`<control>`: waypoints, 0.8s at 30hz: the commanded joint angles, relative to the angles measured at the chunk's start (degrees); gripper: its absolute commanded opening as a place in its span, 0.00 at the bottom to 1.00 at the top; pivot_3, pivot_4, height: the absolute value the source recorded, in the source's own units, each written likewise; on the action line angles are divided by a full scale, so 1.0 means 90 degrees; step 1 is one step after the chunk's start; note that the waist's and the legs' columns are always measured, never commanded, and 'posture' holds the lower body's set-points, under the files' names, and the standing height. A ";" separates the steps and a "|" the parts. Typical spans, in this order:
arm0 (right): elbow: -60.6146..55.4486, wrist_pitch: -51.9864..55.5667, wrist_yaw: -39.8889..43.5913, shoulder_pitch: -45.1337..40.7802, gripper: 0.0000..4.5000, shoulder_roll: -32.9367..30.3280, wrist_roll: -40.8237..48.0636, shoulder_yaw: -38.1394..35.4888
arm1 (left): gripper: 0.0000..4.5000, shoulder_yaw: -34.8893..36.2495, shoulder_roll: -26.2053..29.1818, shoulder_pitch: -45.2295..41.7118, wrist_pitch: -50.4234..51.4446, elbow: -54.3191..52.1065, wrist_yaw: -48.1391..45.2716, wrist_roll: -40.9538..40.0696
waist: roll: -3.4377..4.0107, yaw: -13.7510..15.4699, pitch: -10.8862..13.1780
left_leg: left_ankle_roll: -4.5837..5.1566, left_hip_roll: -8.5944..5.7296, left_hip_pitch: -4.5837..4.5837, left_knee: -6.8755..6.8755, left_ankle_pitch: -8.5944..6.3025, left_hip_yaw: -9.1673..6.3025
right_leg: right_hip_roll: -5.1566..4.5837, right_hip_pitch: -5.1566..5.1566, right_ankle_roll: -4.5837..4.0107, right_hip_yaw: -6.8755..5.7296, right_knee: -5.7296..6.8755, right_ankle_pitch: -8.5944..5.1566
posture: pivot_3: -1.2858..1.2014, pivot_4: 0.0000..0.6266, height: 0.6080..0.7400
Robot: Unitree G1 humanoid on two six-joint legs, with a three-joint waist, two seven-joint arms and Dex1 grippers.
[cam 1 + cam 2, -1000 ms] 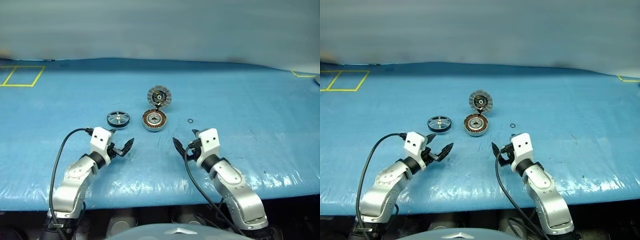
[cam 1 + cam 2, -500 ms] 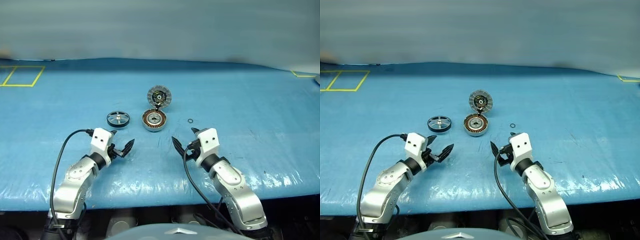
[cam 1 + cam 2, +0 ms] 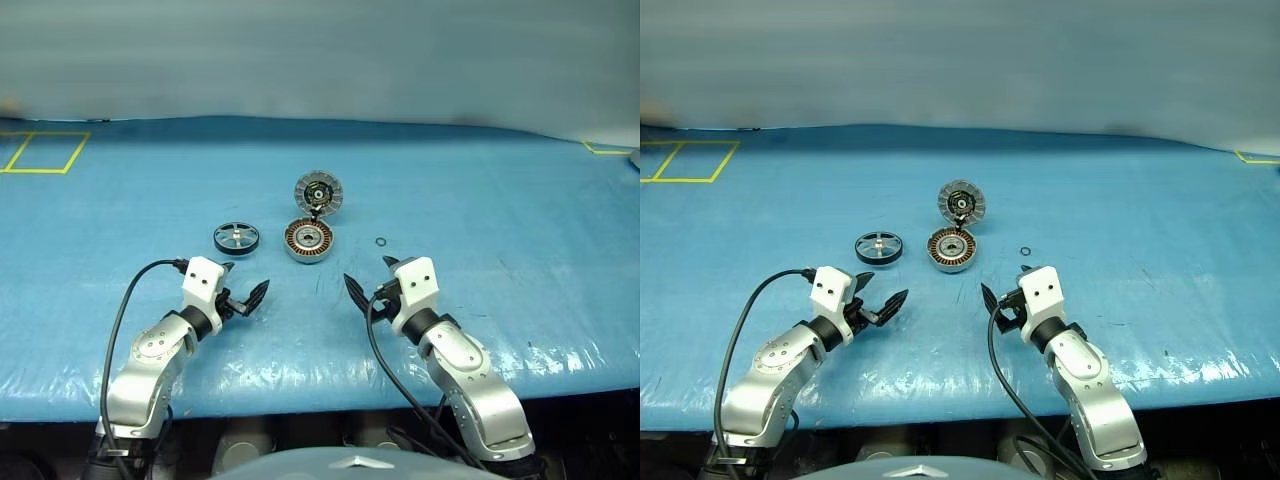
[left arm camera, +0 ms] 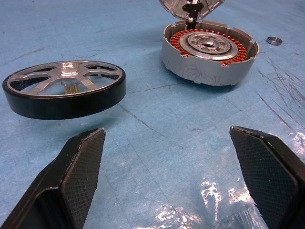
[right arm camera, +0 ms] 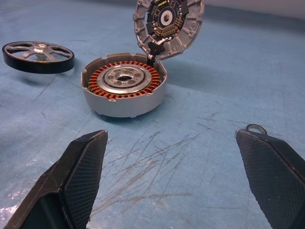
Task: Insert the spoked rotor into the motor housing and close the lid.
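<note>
My left end effector (image 3: 243,290) hung with its fingers spread wide and nothing between them, low and left of centre in the head view, and my right end effector (image 3: 371,283) matched it low and right of centre, also agape and empty. Both hovered over the blue tabletop (image 3: 500,200), well short of the parts. The motor housing (image 3: 308,241) sat near the middle of the frame, its copper winding ring facing up, and the lid (image 3: 318,191) stood tilted up behind it, joined at the housing's far edge with its inner face toward me. The spoked rotor (image 3: 236,237) lay flat just left of the housing, apart from it. A small dark ring (image 3: 381,241) rested on the tabletop right of the housing, near my right end effector. Yellow tape outlines (image 3: 40,152) marked the upper left corner. Only scuffed blue surface lay between my fingers and the parts.
</note>
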 commanded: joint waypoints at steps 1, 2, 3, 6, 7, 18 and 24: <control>-0.0113 -0.0112 0.0038 -0.0056 1.00 0.0023 0.0021 -0.0011 | 0.99 -0.0007 0.0056 -0.0015 -0.0041 -0.0352 -0.0039 0.0026 | 0.0000 0.0000 0.0000 | 0.0000 0.0000 0.0000 0.0000 0.0000 0.0000 | 0.0000 0.0000 0.0000 0.0000 0.0000 0.0000 | 0.52 0.24 1.00; -0.0115 -0.0054 0.0048 -0.0089 1.00 -0.0016 -0.0018 0.0006 | 0.99 -0.0007 0.0054 -0.0017 -0.0042 -0.0348 -0.0036 0.0029 | 0.0000 0.0000 0.0000 | 0.0000 0.0000 0.0000 0.0000 0.0000 0.0000 | -0.0001 0.0000 0.0001 0.0000 0.0000 -0.0001 | 0.52 0.24 1.00; -0.0122 0.0053 0.0091 -0.0141 1.00 -0.0090 -0.0056 0.0040 | 0.99 -0.0010 0.0054 -0.0017 -0.0044 -0.0348 -0.0034 0.0035 | 0.0000 0.0000 0.0000 | 0.0000 0.0000 0.0000 0.0000 0.0000 0.0000 | -0.0001 -0.0002 0.0001 0.0000 0.0000 0.0000 | 0.52 0.24 1.00; -0.0224 0.0568 0.0333 -0.0434 1.00 -0.0493 -0.0251 0.0301 | 0.99 -0.0030 0.0049 -0.0003 -0.0120 -0.0334 -0.0036 0.0078 | 0.0000 -0.0005 0.0001 | 0.0000 0.0000 0.0001 0.0000 0.0000 0.0001 | -0.0002 -0.0003 0.0000 0.0000 -0.0001 0.0000 | 0.52 0.24 1.00; -0.0271 0.0717 0.0418 -0.0545 1.00 -0.0641 -0.0321 0.0408 | 0.99 -0.0041 0.0043 0.0006 -0.0187 -0.0319 -0.0030 0.0116 | 0.0001 -0.0007 0.0001 | 0.0000 -0.0001 0.0002 0.0000 0.0000 0.0002 | -0.0003 -0.0003 0.0000 0.0000 -0.0001 0.0000 | 0.52 0.24 1.00; -0.0464 0.2425 0.1759 -0.2636 1.00 -0.1749 -0.0214 0.1164 | 0.99 -0.0095 -0.0058 0.0173 -0.0517 -0.0257 -0.0045 0.0272 | 0.0001 0.0006 0.0005 | 0.0002 -0.0001 -0.0003 0.0000 -0.0001 -0.0002 | -0.0002 -0.0006 -0.0009 -0.0009 -0.0004 0.0005 | 0.52 0.24 1.00; 0.0379 0.2877 0.2215 -0.3967 1.00 -0.1964 -0.0574 0.1962 | 0.99 -0.0159 -0.0047 0.0234 -0.0721 -0.0229 -0.0054 0.0388 | 0.0002 -0.0007 0.0007 | 0.0006 -0.0005 -0.0008 0.0000 -0.0003 0.0003 | -0.0005 -0.0001 -0.0010 -0.0005 -0.0005 0.0007 | 0.52 0.24 1.00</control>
